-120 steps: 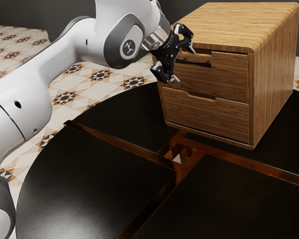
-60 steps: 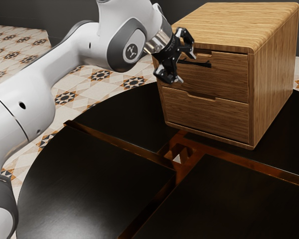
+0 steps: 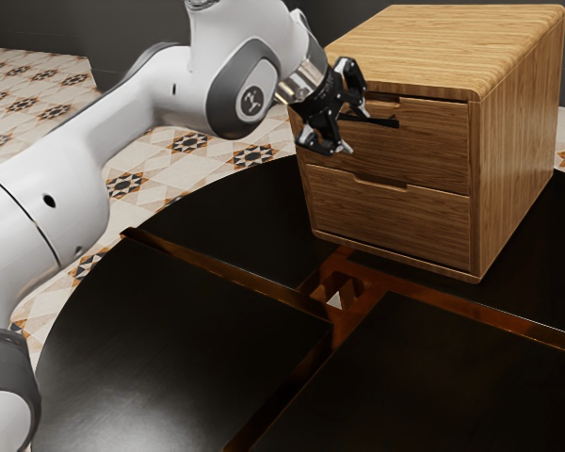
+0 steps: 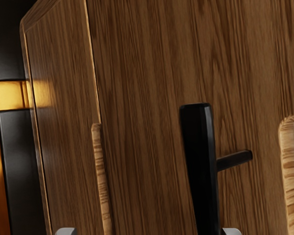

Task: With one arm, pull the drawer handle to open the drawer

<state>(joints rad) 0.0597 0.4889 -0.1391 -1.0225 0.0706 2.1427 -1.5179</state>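
A wooden cabinet (image 3: 513,141) with two drawers is set on a dark table (image 3: 169,358). The handle (image 3: 375,121), a black bar, is mounted across the front of the upper drawer (image 3: 424,146), which is seen in line with the front of the lower drawer (image 3: 395,212). The gripper (image 3: 339,113) is held against the upper drawer front at the handle's end nearer the exterior view's left. Its fingers are spread wide, one above and one below the bar, and no clamping contact is made. In the wrist view, the handle (image 4: 200,166) is seen close ahead of the hand, standing off the drawer front (image 4: 147,98) on a short post.
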